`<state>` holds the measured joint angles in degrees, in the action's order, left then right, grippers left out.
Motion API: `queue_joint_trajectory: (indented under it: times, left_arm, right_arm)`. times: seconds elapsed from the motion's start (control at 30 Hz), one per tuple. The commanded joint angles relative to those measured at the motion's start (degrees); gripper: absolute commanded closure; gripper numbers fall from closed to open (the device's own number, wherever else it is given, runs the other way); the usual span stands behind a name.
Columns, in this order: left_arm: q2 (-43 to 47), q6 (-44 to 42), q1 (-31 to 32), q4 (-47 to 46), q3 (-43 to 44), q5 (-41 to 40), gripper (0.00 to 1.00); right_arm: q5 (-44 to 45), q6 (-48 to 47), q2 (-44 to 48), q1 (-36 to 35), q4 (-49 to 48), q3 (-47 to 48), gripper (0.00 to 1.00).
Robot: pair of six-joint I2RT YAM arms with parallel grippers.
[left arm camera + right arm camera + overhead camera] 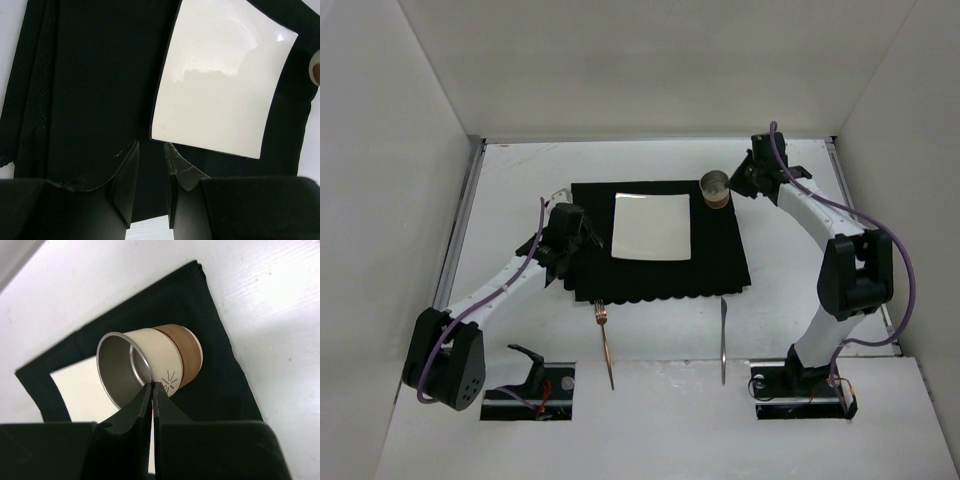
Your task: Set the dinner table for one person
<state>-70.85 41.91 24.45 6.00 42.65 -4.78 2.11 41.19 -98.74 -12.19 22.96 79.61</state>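
Note:
The dinner table (515,185) is a matte-white top. On it lies a black placemat (665,265) bearing a square white plate (652,227). My right gripper (734,184) is shut on the rim of a cream-and-brown metal cup (715,186) at the mat's far right corner. The right wrist view shows the pinch (152,384) on the cup (165,357) wall. I cannot tell whether the cup rests on the mat. My left gripper (582,238) is open and empty over the mat's left part (90,90), its tips (151,145) just short of the plate (220,85).
A copper fork (605,340) and a knife (723,335) lie on the table in front of the mat, near the arm bases. Metal rails (460,230) and white walls close in the sides and back.

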Motion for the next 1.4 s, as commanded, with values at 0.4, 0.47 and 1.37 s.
queue_joint_trajectory:
  times: [0.4,0.47,1.37]
  left_arm:
    - [4.3,2.0,0.2,3.1,-2.1,0.0,0.76]
    - [4.1,2.2,0.2,3.1,-2.0,0.0,0.76]
    - [3.2,-0.4,-0.9,3.8,1.2,0.0,0.8]
  right_arm:
    - [-3.3,7.5,-5.0,0.7,-11.4,0.2,0.91]
    - [-3.0,7.7,-4.4,0.7,-11.9,-0.9,0.91]
    - [6.9,0.5,26.9,-2.2,1.8,-21.1,0.49]
